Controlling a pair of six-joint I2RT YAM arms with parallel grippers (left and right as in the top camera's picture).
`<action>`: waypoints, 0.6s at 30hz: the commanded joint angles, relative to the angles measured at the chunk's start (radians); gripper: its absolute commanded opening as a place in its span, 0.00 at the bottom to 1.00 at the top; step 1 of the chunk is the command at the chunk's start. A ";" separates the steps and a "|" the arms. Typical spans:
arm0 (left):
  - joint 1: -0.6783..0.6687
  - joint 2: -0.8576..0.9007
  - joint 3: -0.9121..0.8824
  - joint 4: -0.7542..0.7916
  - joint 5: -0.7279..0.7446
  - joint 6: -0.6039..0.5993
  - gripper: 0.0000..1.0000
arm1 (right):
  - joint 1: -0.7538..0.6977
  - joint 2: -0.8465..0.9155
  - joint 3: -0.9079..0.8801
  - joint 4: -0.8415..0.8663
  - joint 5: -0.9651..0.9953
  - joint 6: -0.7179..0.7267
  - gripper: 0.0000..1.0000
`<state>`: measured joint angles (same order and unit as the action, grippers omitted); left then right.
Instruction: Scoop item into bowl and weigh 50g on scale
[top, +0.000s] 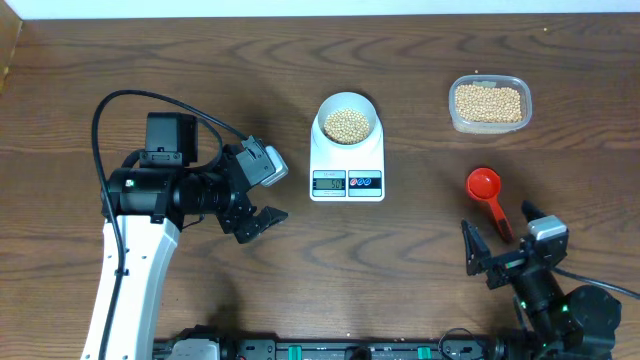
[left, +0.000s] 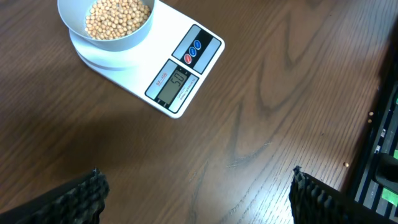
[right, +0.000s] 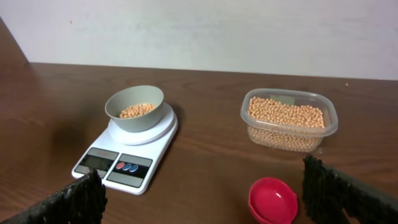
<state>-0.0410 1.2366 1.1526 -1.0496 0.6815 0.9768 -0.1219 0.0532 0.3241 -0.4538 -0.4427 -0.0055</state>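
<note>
Hovering left pincer (top: 258, 225), jaws apart, beside scale (top: 347, 160) — right pincer (right: 200, 177) likewise, near scoop (top: 484, 183).

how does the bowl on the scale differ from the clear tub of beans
The bowl is round and opaque; the tub is clear and rounded-rectangular. The bowl sits on the scale, the tub on the table. The tub is wider than the bowl. Both stand upright, uncovered, holding tan beans.
</note>
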 joint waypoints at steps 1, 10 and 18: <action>0.003 0.003 0.016 -0.003 0.002 0.014 0.95 | 0.006 -0.027 -0.033 0.003 0.011 -0.011 0.99; 0.003 0.003 0.016 -0.003 0.003 0.014 0.95 | 0.006 -0.044 -0.039 -0.002 0.019 -0.011 0.99; 0.003 0.003 0.016 -0.003 0.002 0.014 0.95 | 0.006 -0.048 -0.039 -0.004 0.019 -0.011 0.99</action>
<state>-0.0410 1.2366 1.1526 -1.0500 0.6811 0.9768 -0.1219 0.0166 0.2897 -0.4541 -0.4294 -0.0055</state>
